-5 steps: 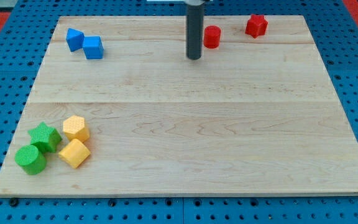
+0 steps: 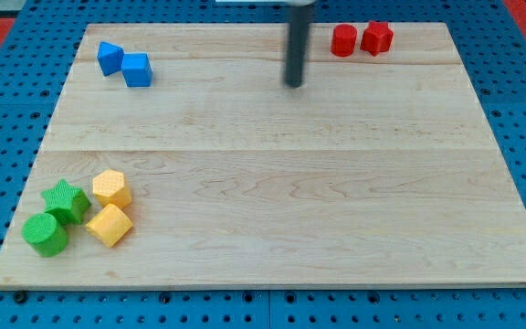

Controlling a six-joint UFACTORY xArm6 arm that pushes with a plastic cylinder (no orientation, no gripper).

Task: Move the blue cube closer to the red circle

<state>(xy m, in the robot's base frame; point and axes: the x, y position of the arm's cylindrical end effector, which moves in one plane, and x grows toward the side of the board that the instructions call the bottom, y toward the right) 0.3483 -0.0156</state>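
Wooden board [image 2: 272, 183] on blue pegboard. No gripper, just my tip [image 2: 294, 84], top centre, touching nothing. Blue cube [image 2: 137, 69] sits far left, touching another blue block [image 2: 110, 58]; red circle [image 2: 342, 40] far right beside red star [image 2: 377, 37]. Risk: off-centre push drags both blues or spins the cube off-line.

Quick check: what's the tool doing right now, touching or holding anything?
My tip: a bare rod, holding nothing, touching no block; it stands between the blue cube at the view's left and the red circle at upper right.

Tip [image 2: 294, 84] between blue cube [image 2: 137, 69], red circle [image 2: 342, 41]
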